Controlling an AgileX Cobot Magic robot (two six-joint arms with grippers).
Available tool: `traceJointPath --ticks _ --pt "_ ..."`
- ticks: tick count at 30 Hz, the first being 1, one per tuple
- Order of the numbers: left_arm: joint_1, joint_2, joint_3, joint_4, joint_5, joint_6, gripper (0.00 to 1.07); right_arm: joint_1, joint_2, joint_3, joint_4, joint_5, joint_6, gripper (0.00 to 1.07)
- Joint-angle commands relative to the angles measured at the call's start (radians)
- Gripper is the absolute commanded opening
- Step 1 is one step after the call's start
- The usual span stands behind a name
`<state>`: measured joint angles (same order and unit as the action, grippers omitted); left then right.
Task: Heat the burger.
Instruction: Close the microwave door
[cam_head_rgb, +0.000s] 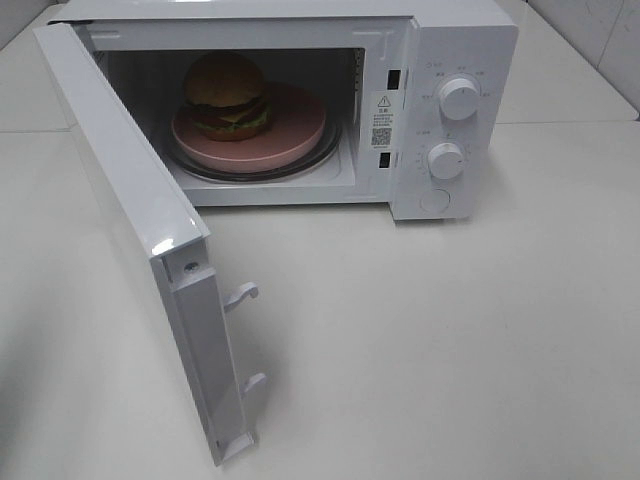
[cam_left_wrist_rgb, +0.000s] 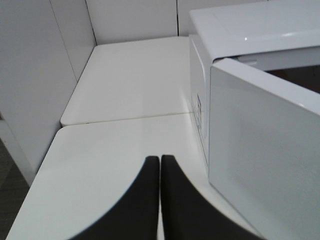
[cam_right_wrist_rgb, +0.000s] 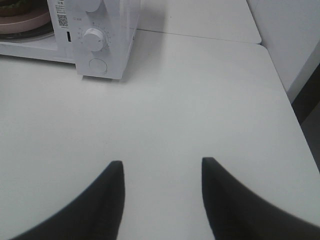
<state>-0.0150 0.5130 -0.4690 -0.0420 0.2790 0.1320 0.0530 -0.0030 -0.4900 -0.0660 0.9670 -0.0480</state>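
Observation:
The burger (cam_head_rgb: 227, 95), with a glossy golden-brown bun and green and pink filling, sits on a round pink plate (cam_head_rgb: 295, 125) inside the white microwave (cam_head_rgb: 465, 45), whose door (cam_head_rgb: 130, 190) stands wide open toward the front left. Neither arm shows in the exterior high view. In the left wrist view my left gripper (cam_left_wrist_rgb: 160, 160) is shut, fingertips together and empty, above the white table to the left of the open door (cam_left_wrist_rgb: 265, 165). My right gripper (cam_right_wrist_rgb: 161, 167) is open and empty over the table, right of the microwave's control panel (cam_right_wrist_rgb: 95, 40).
Two white knobs (cam_head_rgb: 458, 97) and a round button (cam_head_rgb: 434, 201) sit on the microwave's right panel. Door latch hooks (cam_head_rgb: 243, 293) stick out from the open door's edge. White tiled walls border the table (cam_head_rgb: 450, 330) at the back and left.

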Motion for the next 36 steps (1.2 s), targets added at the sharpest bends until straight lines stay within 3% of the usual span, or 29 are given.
traceJointPath --ticks 1,5,8,9,10,11,12,13,14,15,17,21,29,32,36 --pt "-0.005 0.108 0.054 -0.069 -0.279 0.001 0.00 -0.003 -0.028 0.000 0.003 -0.006 -0.005 0.50" --pt "-0.005 0.190 0.090 -0.076 -0.426 0.000 0.00 -0.003 -0.028 0.000 0.003 -0.006 -0.005 0.50" --pt "-0.005 0.268 0.117 -0.063 -0.540 -0.033 0.00 -0.003 -0.028 0.000 0.003 -0.006 -0.005 0.50" --pt "-0.005 0.324 0.132 -0.024 -0.614 -0.089 0.00 -0.003 -0.028 0.000 0.003 -0.006 -0.005 0.50" --pt "-0.005 0.324 0.132 -0.024 -0.614 -0.089 0.00 -0.003 -0.028 0.000 0.003 -0.006 -0.005 0.50" --pt "-0.005 0.359 0.140 0.006 -0.661 -0.132 0.00 -0.003 -0.028 0.000 0.003 -0.006 -0.005 0.50" --pt "-0.005 0.433 0.147 0.081 -0.739 -0.217 0.00 -0.003 -0.028 0.000 0.003 -0.006 -0.005 0.50" --pt "-0.005 0.433 0.147 0.081 -0.739 -0.217 0.00 -0.003 -0.028 0.000 0.003 -0.006 -0.005 0.50" --pt "-0.005 0.514 0.147 0.192 -0.822 -0.301 0.00 -0.003 -0.028 0.000 0.003 -0.006 -0.005 0.50" --pt "-0.005 0.514 0.147 0.192 -0.822 -0.301 0.00 -0.003 -0.028 0.000 0.003 -0.006 -0.005 0.50" --pt "-0.005 0.621 0.147 0.325 -0.941 -0.365 0.00 -0.003 -0.028 0.000 0.003 -0.006 -0.005 0.50" --pt "-0.005 0.715 0.147 0.372 -1.028 -0.384 0.00 -0.003 -0.028 0.000 0.003 -0.006 -0.005 0.50" --pt "-0.005 0.924 0.142 0.425 -1.229 -0.361 0.00 -0.003 -0.028 0.000 0.003 -0.006 -0.005 0.50" --pt "-0.005 0.984 0.121 0.491 -1.242 -0.367 0.00 -0.003 -0.028 0.000 0.003 -0.006 -0.005 0.50" --pt "-0.005 1.044 0.077 0.612 -1.249 -0.419 0.00 -0.003 -0.028 0.000 0.003 -0.006 -0.005 0.50"
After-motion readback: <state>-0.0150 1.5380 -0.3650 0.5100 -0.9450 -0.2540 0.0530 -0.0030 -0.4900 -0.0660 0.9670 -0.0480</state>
